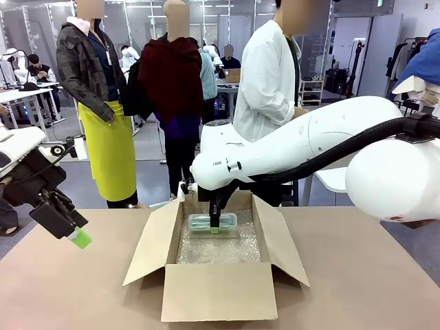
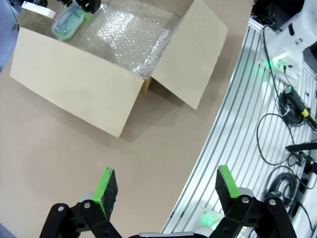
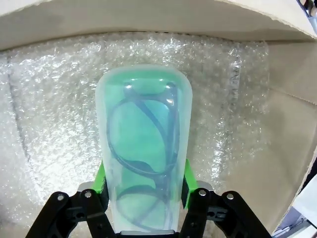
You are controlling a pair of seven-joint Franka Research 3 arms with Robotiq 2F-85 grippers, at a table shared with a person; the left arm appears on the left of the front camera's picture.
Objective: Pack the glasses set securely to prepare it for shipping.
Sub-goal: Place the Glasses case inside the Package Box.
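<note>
Front view: reaching in from three o'clock on its white arm, the right pincer [image 1: 215, 225] grips the mint-green case [image 1: 203, 221] inside an open cardboard box [image 1: 220, 292] at the middle of the table [image 1: 69, 289]. The case lies crosswise near the box's twelve o'clock wall, over the bubble wrap [image 1: 218, 249] that lines the floor; whether it touches the wrap cannot be told. At nine o'clock the left pincer [image 1: 74, 234] hangs above the table, well apart from the box, while a person in a white coat [image 1: 268, 82] stands at the far side, at one o'clock. Left wrist view: the left pincer [image 2: 163, 186] stands wide, holding nothing, over bare table [image 2: 59, 163], with the box [image 2: 84, 84] towards eleven o'clock and the mint-green case [image 2: 67, 24] in its far corner. Right wrist view: the right pincer [image 3: 143, 173] is clamped on the lower end of the mint-green case [image 3: 143, 124], its green pads pressed to both sides. Dark-framed eyeglasses [image 3: 148, 148] show through the lid, and bubble wrap [image 3: 49, 124] spreads beneath.
</note>
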